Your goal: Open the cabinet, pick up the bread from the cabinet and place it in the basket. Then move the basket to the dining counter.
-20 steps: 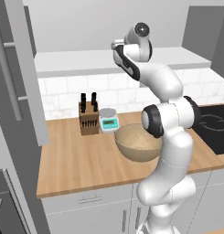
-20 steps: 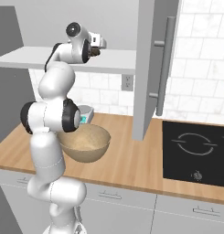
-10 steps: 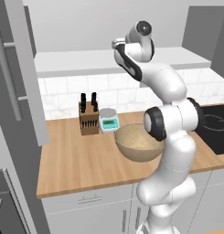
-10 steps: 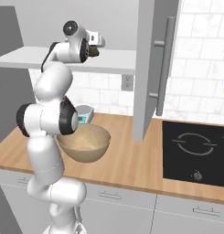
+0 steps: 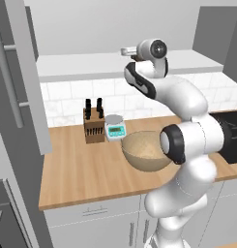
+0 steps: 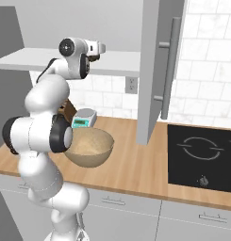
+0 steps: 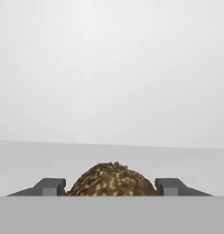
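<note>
The cabinet stands open, its doors [image 5: 23, 72] [image 6: 157, 70] swung out to either side of the shelf [image 5: 91, 65]. My gripper [image 6: 99, 49] [image 5: 125, 51] reaches in over that shelf. In the hand view the bread [image 7: 111, 179], a brown speckled lump, sits between the fingertips [image 7: 51, 186], which press against both of its sides; my gripper [image 7: 111, 187] is shut on it. A bit of the bread [image 6: 93, 57] shows below the hand. The tan basket [image 5: 144, 151] [image 6: 88, 147] rests on the wood counter under the arm. The dining counter is out of view.
A knife block [image 5: 93, 127] and a small kitchen scale [image 5: 115, 128] [image 6: 84, 118] stand behind the basket near the tiled wall. A black cooktop [image 6: 202, 155] lies to the right. The open right door hangs over the counter between basket and cooktop.
The fingers have stayed shut on the sides of the bread. The hand has shifted only slightly inside the cabinet.
</note>
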